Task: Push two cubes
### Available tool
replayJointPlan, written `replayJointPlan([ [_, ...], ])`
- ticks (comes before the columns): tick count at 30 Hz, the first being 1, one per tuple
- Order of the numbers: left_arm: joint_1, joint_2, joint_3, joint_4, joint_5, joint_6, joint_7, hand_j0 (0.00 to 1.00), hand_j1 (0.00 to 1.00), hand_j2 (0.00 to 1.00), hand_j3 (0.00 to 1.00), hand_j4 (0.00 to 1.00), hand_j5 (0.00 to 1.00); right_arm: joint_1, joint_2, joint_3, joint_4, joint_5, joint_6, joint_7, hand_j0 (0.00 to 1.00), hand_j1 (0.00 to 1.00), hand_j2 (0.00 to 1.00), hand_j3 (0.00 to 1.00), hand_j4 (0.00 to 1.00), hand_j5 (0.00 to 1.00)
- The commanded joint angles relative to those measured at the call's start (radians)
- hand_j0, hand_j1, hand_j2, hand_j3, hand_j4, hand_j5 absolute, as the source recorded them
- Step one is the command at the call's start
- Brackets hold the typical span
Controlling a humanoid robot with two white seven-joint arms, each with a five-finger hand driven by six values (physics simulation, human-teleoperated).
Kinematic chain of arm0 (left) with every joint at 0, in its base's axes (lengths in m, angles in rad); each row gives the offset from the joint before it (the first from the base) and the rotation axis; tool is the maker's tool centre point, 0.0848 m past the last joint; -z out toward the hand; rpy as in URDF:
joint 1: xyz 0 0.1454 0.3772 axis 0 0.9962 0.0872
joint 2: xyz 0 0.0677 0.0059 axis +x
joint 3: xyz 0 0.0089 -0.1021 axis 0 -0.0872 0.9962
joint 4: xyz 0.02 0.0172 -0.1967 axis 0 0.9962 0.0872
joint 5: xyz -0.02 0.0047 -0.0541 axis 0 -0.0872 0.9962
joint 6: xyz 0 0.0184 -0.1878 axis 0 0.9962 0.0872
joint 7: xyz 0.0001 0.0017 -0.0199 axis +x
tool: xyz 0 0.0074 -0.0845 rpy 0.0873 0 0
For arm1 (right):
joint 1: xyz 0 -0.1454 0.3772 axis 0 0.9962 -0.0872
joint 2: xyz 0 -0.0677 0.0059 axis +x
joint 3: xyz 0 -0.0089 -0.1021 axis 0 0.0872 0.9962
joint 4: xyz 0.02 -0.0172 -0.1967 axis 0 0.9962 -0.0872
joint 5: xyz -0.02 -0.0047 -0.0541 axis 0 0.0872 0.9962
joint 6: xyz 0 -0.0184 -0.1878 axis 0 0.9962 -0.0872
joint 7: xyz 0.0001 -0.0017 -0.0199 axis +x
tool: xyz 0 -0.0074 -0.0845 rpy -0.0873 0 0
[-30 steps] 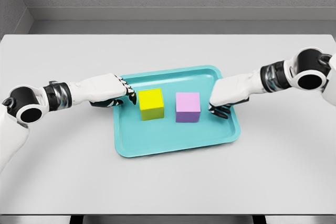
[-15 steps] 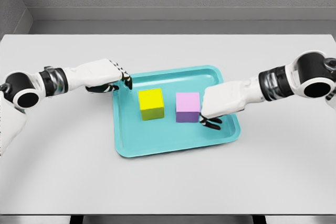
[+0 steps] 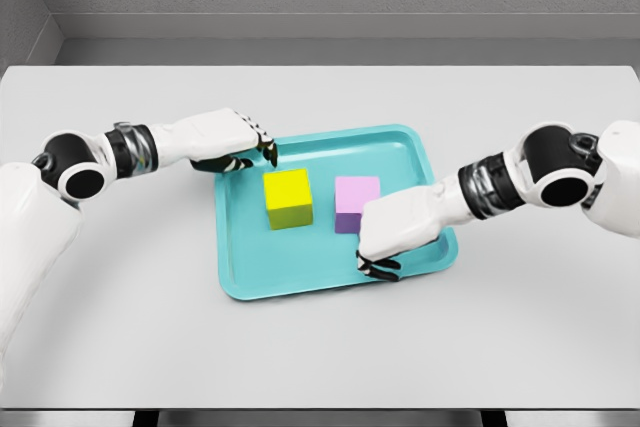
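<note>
Yellow cube (image 3: 288,198): just below left hand (image 3: 232,140), curled fingers (image 3: 264,150) gripping nothing.
Pink cube (image 3: 355,202): right hand (image 3: 396,227) overlaps its corner, fingers (image 3: 378,266) curled, empty.

Narrow free gap between yellow cube (image 3: 288,198) and purple cube (image 3: 355,199)

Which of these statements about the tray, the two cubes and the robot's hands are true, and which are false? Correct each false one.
1. Both cubes sit inside the teal tray. True.
2. The yellow cube lies to the right of the pink cube. False: it lies to its left.
3. The right hand partly covers the pink cube. True.
4. The left hand grips the yellow cube. False: it hovers near the tray's far left corner, apart from that cube.
</note>
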Motion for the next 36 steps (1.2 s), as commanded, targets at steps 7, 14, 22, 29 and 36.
replayJointPlan([
  [7, -0.015, -0.002, 0.0, 0.057, 0.003, 0.003, 0.0, 0.56, 0.56, 0.56, 0.56, 0.56, 0.56, -0.002, 0.06, 0.043, 0.066, -0.006, 0.002, 0.0, 0.12, 0.12, 0.12, 0.12, 0.12, 0.12],
  [14, -0.057, -0.042, -0.035, 0.135, -0.011, 0.003, 0.0, 0.56, 0.56, 0.56, 0.56, 0.56, 0.56, -0.005, 0.089, 0.052, 0.138, -0.007, 0.002, 0.0, 0.12, 0.12, 0.12, 0.12, 0.12, 0.12],
  [22, -0.055, -0.038, -0.07, 0.129, -0.009, 0.003, 0.0, 0.56, 0.56, 0.56, 0.56, 0.56, 0.56, -0.006, 0.103, 0.052, 0.19, -0.007, 0.002, 0.0, 0.12, 0.12, 0.12, 0.12, 0.12, 0.12],
  [29, -0.052, -0.036, -0.084, 0.126, -0.009, 0.003, 0.0, 0.56, 0.56, 0.56, 0.56, 0.56, 0.56, -0.006, 0.111, 0.052, 0.214, -0.006, 0.002, 0.0, 0.12, 0.12, 0.12, 0.12, 0.12, 0.12],
  [36, -0.054, -0.042, -0.102, 0.126, -0.011, 0.003, 0.0, 0.56, 0.56, 0.56, 0.56, 0.56, 0.56, -0.006, 0.119, 0.052, 0.225, -0.006, 0.002, 0.0, 0.12, 0.12, 0.12, 0.12, 0.12, 0.12],
])
